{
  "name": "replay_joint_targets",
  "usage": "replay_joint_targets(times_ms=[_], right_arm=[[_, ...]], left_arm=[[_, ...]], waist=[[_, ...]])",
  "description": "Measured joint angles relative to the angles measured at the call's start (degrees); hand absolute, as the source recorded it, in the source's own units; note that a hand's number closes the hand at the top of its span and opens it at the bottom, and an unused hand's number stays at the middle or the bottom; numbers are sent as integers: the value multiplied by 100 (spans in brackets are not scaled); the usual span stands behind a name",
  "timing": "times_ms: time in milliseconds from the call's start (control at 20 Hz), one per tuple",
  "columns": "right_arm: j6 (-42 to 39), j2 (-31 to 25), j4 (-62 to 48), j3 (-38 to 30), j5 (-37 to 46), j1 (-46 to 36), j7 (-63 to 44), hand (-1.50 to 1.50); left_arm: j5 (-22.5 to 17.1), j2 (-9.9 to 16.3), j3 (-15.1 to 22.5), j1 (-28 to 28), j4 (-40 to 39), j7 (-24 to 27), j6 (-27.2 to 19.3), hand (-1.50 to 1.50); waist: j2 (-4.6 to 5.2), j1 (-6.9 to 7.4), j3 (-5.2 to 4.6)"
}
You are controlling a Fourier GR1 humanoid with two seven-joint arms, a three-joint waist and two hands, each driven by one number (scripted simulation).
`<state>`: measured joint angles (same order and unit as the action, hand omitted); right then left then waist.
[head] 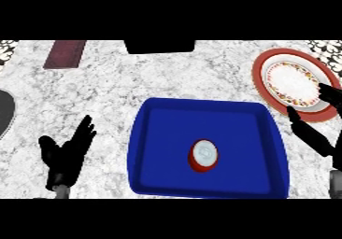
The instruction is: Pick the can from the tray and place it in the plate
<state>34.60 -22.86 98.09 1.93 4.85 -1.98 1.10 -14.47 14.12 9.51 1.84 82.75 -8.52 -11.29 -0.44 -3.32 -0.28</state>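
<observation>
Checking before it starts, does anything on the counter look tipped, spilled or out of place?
Nothing stands out. The can stands upright in the blue tray, the plate holds nothing, and no spill shows on the counter.

You have a grey-and-white marbled counter [118,79] carrying a blue tray [156,154] at the centre and a red-rimmed plate [270,70] to its upper right. Toward the far edge lie a dark red rectangular mat [65,53] and a black block [160,46].
</observation>
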Motion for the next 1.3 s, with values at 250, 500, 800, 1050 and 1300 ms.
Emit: replay_joint_targets(times_ms=[250,500,800,1050,1300], right_arm=[[534,255,1513,485,819,1340,-264,-150],[47,-287,2308,759,1548,2108,-1248,-150],[-1159,-1076,3050,1154,2229,2245,-2989,-150],[-2086,-1174,3482,1716,2794,1631,-4726,-150],[-2761,-603,3215,2532,3488,553,-5944,-150]], left_arm=[[46,-118,94,-76,-99,-55,100,0],[71,-141,140,-58,4,-159,140,0],[60,-96,141,-112,7,-244,248,0],[170,-206,241,-129,46,-262,190,0],[178,-211,170,-124,-34,-180,286,0]], waist=[[5,138,21],[15,220,17],[42,324,5],[49,403,6],[44,423,20]])
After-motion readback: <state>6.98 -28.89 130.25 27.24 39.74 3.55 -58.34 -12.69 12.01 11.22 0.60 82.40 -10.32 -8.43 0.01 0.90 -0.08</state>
